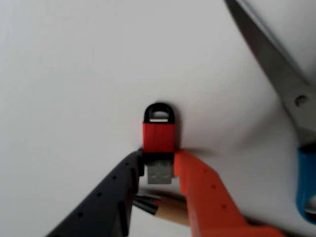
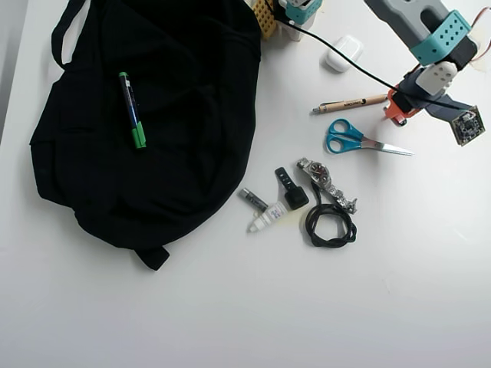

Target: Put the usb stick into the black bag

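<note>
In the wrist view the usb stick stands upright in the picture on the white table, its black loop end at the top, its red body in the middle and its metal plug at the bottom; the gripper has one black finger on the left and one orange finger on the right, and both press against the lower part of the stick, so the tool is clamped on it; just below the plug the dark tip of a wooden pencil shows between the fingers; at the right edge lie the scissors, grey blades running up and a blue handle below.

In the overhead view the gripper sits at the upper right of the table, just right of the pencil and just above the scissors; the stick itself is too small and too covered to make out there; the black bag lies at the upper left, well apart from the gripper, with a green and blue pen on top of it; between bag and scissors lie a small grey cylinder, a black fob, a small white bottle, a wristwatch and a black cord; a white case rests near the top edge.
</note>
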You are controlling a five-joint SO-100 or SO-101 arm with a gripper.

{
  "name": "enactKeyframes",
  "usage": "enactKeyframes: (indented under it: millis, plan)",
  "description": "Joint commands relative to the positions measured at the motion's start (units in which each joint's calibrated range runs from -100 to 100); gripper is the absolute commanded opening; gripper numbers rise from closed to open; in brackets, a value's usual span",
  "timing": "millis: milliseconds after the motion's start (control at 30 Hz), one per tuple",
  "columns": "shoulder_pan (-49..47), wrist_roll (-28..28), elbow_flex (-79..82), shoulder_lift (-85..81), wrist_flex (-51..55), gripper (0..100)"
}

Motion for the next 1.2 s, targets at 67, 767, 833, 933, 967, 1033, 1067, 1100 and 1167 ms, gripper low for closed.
enactKeyframes:
  millis: [67, 767, 833, 933, 967, 1033, 1067, 1100, 1167]
  plan:
    - [4.76, 0.52, -8.59, -3.71, 2.01, 2]
    - [55.70, -1.95, -54.14, -7.37, 28.54, 2]
    - [60.71, -1.89, -52.25, -6.45, 27.59, 2]
    - [67.14, -1.89, -50.01, -3.96, 25.09, 2]
    - [69.54, -1.89, -49.56, -2.47, 23.97, 2]
    - [71.93, -1.89, -49.56, -0.73, 22.85, 2]
    - [74.17, -1.89, -49.56, 0.85, 20.96, 2]
    - [75.37, -1.89, -49.56, 1.51, 20.01, 3]
    - [79.11, -1.95, -50.19, 1.85, 17.42, 20]
